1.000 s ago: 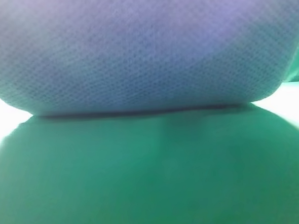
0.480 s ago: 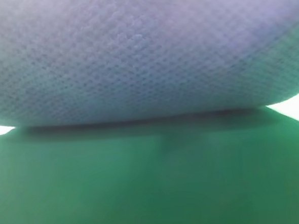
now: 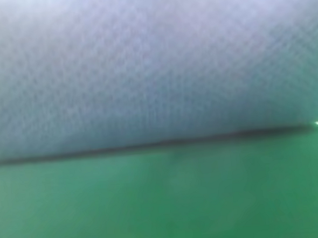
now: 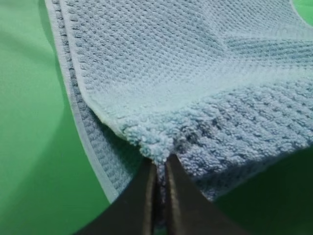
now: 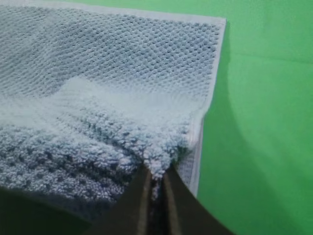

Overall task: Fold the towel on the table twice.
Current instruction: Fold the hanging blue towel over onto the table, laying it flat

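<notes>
No legible text, label, brand mark, number or sign appears in any view. The towel (image 4: 195, 73) carries no readable tag. The table (image 5: 264, 98) bears no markings.

My high camera sits low, blurred, close against the towel (image 3: 145, 71). Each wrist camera looks along my claw, close up; both share that towel on the table (image 4: 29, 147).

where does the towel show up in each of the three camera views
Exterior high: the towel fills the upper half, blurred.
Left wrist: upper right, corner pinched in the left gripper.
Right wrist: upper left, corner pinched in the right gripper.
Shared landmark: the green table.
</notes>
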